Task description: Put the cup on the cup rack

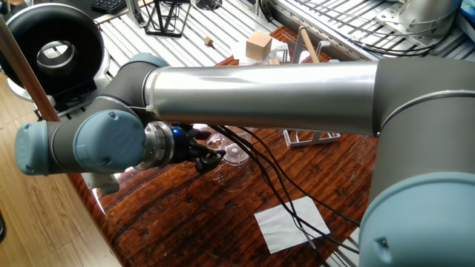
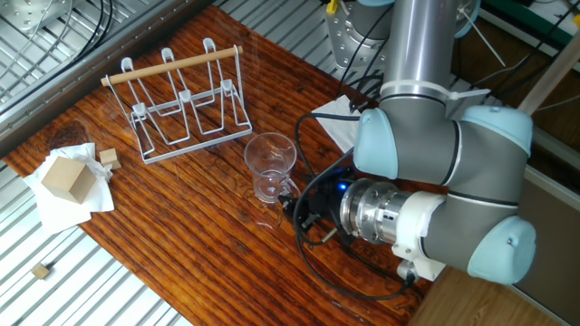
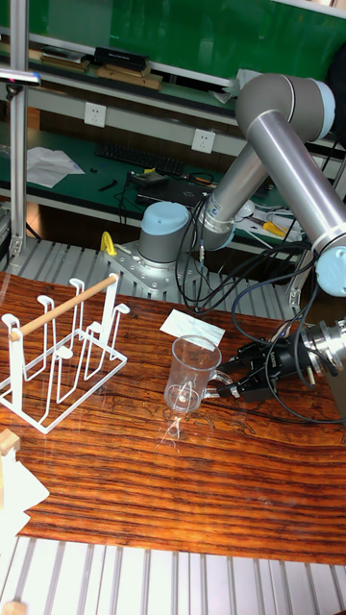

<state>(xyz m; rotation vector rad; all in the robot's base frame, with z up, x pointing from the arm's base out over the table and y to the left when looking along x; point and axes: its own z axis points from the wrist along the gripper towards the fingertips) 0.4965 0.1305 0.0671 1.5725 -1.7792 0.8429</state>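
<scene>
The cup (image 2: pixel 270 166) is a clear glass with a handle. It stands upright on the wooden table, also seen in the tall fixed view as the cup (image 3: pixel 191 373), and as the cup (image 1: pixel 234 153) half hidden under my arm. My gripper (image 2: pixel 295 203) lies low and tilted beside it, open, with its black fingertips at either side of the cup's handle. The tall fixed view shows the gripper (image 3: pixel 229 381) just right of the cup. The cup rack (image 2: pixel 181 101), white wire with a wooden rod, stands empty at the table's far side, a short gap from the cup; it shows too as the cup rack (image 3: pixel 60 357).
A wooden block (image 2: pixel 65 177) sits on crumpled white paper left of the rack, with a small cube (image 2: pixel 109 156) beside it. A white paper sheet (image 1: pixel 291 222) lies on the table. A black wire stand (image 1: pixel 165 16) is off the table. Cables trail from my wrist.
</scene>
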